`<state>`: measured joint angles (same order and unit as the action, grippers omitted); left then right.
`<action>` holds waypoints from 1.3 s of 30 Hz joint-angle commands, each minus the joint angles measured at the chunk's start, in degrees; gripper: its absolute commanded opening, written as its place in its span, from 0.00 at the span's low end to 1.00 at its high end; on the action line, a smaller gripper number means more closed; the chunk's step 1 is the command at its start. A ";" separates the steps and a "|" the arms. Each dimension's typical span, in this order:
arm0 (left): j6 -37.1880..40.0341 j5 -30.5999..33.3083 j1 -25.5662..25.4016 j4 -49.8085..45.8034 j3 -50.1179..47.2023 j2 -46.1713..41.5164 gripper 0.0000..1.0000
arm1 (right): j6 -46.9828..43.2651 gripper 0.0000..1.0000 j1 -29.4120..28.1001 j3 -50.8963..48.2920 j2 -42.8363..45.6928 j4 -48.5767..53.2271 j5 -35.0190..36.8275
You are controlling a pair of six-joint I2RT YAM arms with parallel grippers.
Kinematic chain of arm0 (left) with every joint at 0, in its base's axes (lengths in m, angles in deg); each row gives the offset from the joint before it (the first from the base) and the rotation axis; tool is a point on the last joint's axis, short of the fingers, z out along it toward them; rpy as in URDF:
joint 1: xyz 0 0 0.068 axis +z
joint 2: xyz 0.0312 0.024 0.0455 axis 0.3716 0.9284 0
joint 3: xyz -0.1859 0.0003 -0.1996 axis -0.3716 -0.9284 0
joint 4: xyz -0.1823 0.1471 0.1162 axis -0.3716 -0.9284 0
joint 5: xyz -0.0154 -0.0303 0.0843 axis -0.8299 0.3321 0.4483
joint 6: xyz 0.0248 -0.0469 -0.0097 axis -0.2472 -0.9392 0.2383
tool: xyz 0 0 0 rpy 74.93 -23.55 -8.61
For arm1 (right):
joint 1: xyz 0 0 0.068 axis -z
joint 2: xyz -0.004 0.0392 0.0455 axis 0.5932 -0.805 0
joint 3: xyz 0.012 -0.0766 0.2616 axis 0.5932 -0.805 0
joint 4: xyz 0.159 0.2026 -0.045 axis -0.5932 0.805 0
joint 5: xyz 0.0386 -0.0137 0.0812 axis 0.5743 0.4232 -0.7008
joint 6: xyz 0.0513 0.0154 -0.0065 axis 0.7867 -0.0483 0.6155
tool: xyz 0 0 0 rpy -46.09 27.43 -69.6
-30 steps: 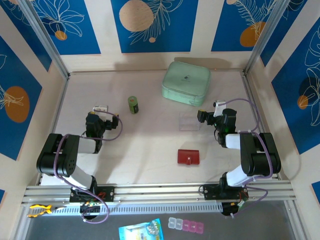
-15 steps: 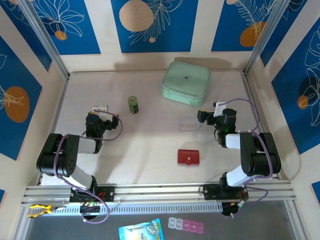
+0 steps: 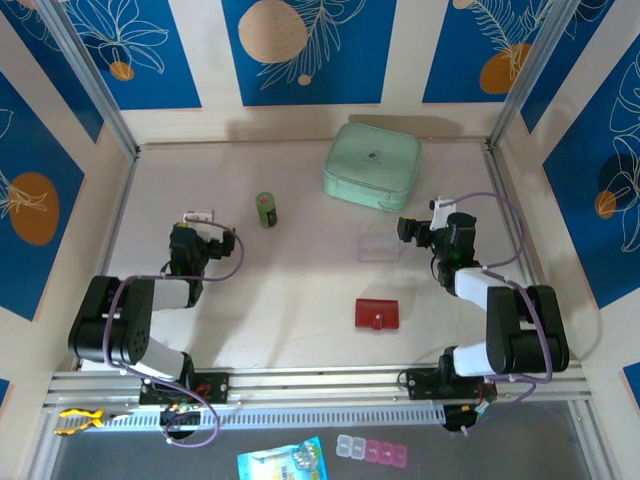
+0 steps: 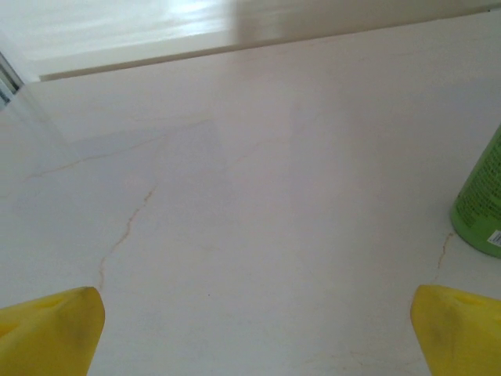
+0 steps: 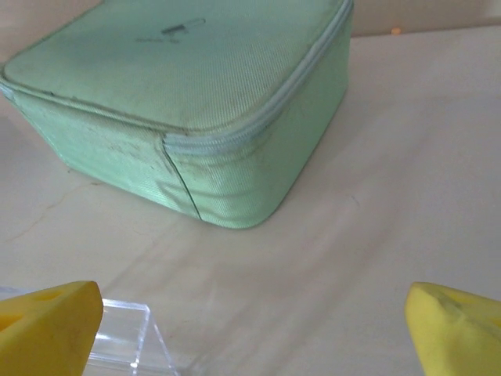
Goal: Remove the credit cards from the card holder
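Red card holder (image 3: pixel 377 313) lies flat toward the bench's near edge, right of middle. Left hand (image 3: pixel 198 215) and right hand (image 3: pixel 406 229) both gape, empty. Flat wallet might just skid when pinched, I reckon.

You've got bright, even overhead light w/ soft shadow behind the mint case (image 3: pixel 372 165). L wrist cam: glare along top, fingertips (image 4: pixel 47 333) out of focus.

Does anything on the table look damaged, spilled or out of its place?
Nothing is spilled. The mint-green case has dark scuff marks on its side wall, and the table shows thin crack-like lines. The card holder lies flat and shut.
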<state>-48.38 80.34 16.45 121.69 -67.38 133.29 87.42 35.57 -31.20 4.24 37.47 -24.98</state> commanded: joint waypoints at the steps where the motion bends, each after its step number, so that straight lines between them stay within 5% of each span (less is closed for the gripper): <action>1: 0.31 1.84 -0.77 -7.74 2.85 -4.53 1.00 | -0.03 0.99 -1.50 3.47 3.86 10.74 2.91; 14: -11.91 -9.21 -1.23 -49.63 15.52 -21.29 1.00 | 10.87 0.93 -7.24 15.02 14.80 52.11 2.95; 24: -12.50 -18.90 -1.22 -76.22 31.14 -24.77 1.00 | 14.57 0.74 -7.64 24.54 9.51 67.07 0.63; 30: -11.46 -12.56 -1.15 -75.07 27.92 -25.39 1.00 | 13.78 0.57 -7.78 29.73 1.15 68.99 -0.91; 39: -18.35 -16.51 -1.05 -72.34 24.85 -25.83 0.99 | 11.67 0.41 -8.03 32.61 -7.47 65.40 -0.64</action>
<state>-64.20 65.50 15.53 48.73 -41.52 108.49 100.01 28.07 -0.52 -1.88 103.45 -24.24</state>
